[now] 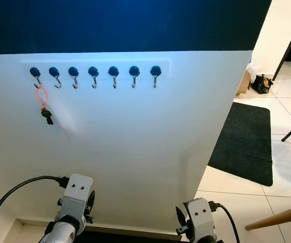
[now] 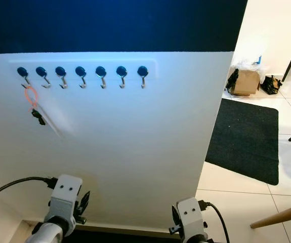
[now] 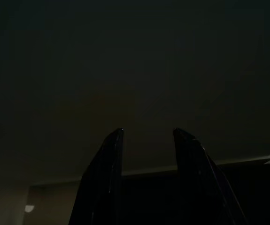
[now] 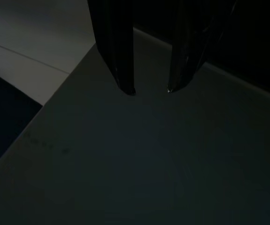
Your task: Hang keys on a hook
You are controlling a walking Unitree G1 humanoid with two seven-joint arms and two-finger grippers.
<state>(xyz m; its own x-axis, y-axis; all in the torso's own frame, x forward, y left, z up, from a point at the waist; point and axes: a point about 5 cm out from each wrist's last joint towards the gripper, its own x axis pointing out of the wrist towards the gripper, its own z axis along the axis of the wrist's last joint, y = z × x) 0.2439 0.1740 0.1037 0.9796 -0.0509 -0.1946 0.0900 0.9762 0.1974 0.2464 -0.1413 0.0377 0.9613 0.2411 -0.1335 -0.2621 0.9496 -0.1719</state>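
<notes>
The keys (image 1: 46, 115) hang by an orange loop (image 1: 42, 95) from the leftmost hook (image 1: 35, 76) of the rail (image 1: 95, 69) on the white wall (image 1: 135, 152), so the task looks finished. The loop carries their weight and they rest flat against the wall. There are seven hooks, six of them bare, and one key bunch. Both arms hang low near the wall's foot, probably because nothing is left to carry. The left claw (image 3: 146, 136) is released and holds nothing; the right claw (image 4: 150, 90) is likewise parted and free.
</notes>
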